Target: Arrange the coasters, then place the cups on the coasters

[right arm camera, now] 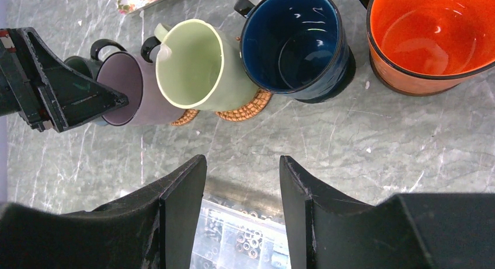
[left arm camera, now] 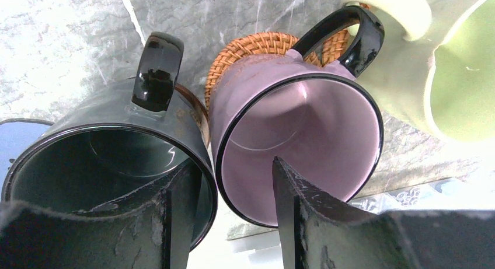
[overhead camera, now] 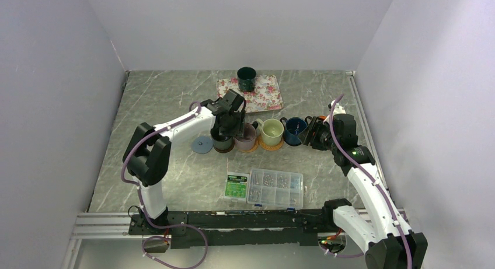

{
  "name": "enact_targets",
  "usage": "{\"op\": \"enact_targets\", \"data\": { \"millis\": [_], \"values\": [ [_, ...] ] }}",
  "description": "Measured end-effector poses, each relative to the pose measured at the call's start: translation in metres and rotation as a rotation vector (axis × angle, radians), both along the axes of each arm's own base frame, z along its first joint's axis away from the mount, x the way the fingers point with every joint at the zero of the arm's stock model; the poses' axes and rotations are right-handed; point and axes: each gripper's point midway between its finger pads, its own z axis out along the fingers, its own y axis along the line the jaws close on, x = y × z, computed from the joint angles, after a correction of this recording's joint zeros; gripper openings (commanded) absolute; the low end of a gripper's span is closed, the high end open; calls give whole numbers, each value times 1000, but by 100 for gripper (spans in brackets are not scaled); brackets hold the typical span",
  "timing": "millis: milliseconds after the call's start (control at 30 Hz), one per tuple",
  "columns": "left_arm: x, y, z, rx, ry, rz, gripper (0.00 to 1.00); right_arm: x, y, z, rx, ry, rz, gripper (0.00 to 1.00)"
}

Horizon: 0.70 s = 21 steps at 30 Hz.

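Straddling touching rims of glossy dark grey and mauve cups, left hand (left arm camera: 232, 166) stands half-wide; right hand (right arm camera: 242, 159) parted, empty.

Reaching the left arm (overhead camera: 175, 126) up from its base and bending it across toward the right, tipping the wrist down, pointing the left gripper (left arm camera: 233, 170) steeply downward with jaws standing apart. Leaning the right arm (overhead camera: 365, 181) forward and slightly inward, turning its wrist to the left, aiming the right gripper (right arm camera: 242, 161) downward, jaws likewise parted.
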Motion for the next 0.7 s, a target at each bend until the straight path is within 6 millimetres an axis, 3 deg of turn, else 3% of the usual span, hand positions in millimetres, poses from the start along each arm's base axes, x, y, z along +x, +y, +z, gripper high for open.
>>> {"op": "enact_targets", "data": {
  "millis": [400,700],
  "values": [
    [-1,0,0,-2,3,-7,54,0,0,0,0,1,0,54],
    [-2,8,15,23,-29,-16,66,0,1,0,4,1,6,54]
  ]
}}
